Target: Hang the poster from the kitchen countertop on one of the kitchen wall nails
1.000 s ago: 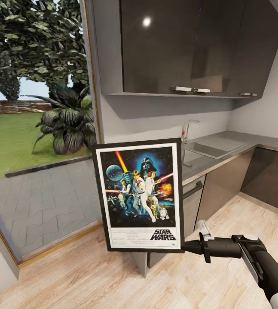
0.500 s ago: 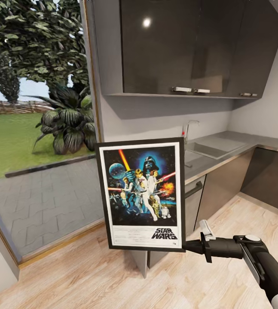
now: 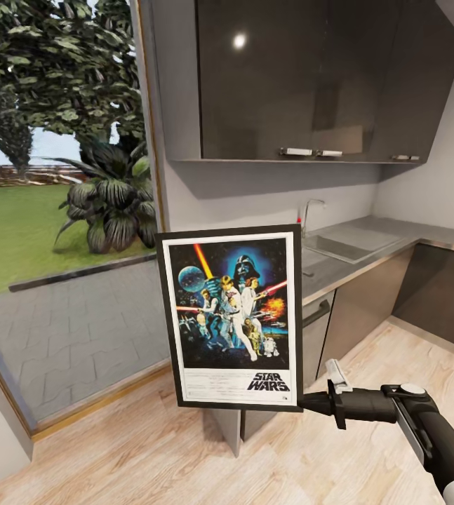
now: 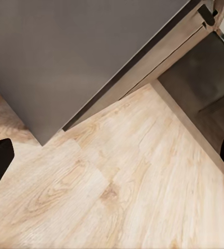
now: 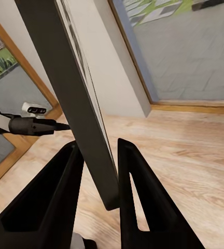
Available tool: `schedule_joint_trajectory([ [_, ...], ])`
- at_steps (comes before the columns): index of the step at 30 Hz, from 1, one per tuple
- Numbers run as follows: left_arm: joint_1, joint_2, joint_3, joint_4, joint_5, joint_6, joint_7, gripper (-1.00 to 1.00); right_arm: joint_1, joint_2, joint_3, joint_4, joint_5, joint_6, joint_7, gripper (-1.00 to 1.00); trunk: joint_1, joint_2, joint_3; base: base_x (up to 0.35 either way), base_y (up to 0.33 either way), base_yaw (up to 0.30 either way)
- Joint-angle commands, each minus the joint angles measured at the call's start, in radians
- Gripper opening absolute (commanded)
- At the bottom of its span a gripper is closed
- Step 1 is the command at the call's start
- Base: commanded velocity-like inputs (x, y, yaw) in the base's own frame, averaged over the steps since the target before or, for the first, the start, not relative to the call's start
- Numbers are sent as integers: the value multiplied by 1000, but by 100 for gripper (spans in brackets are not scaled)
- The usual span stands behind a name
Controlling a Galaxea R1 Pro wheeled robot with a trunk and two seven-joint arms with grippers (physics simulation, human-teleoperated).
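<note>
The right end effector is clamped on the poster at its lower corner, upright, off the bench — pickup looks done; hanging remains, no nail visible. Left end effector spread wide, empty.

The poster stands upright in the air, face toward the head camera, off the bench. It has a black frame, a white border, colourful figures on dark blue space art and "STAR WARS" at the bottom. The right end effector pinches its lower right corner, one finger on each face.
</note>
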Motion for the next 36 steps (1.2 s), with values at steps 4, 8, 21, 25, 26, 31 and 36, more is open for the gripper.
schedule_joint_trajectory([
  [4,-1,0,8,1,-7,-6,-3,100,-1,0,-1,0,-3,12,4,-100,-15,28,7,0,0,0],
  [8,-1,0,8,1,-7,-6,-3,100,-1,0,-1,0,-2,12,4,-100,-31,56,14,0,0,0],
  [21,-1,0,8,0,-6,-5,-3,100,-1,0,-2,0,-2,12,4,-100,-81,147,34,0,0,0],
  [25,-1,0,8,0,-7,-5,-3,100,-1,0,-1,0,-3,12,4,-100,-96,175,40,0,0,0],
  [26,-1,0,8,0,-7,-5,-3,100,-1,0,-1,0,-3,12,4,-100,-100,182,42,0,0,0],
  [31,-1,0,8,1,-7,-5,-3,100,-1,0,-2,0,-3,13,4,-100,-119,217,54,0,0,0],
  [36,-1,0,8,1,-7,-5,-3,100,-1,0,-2,0,-3,13,4,-100,-138,252,69,0,0,0],
])
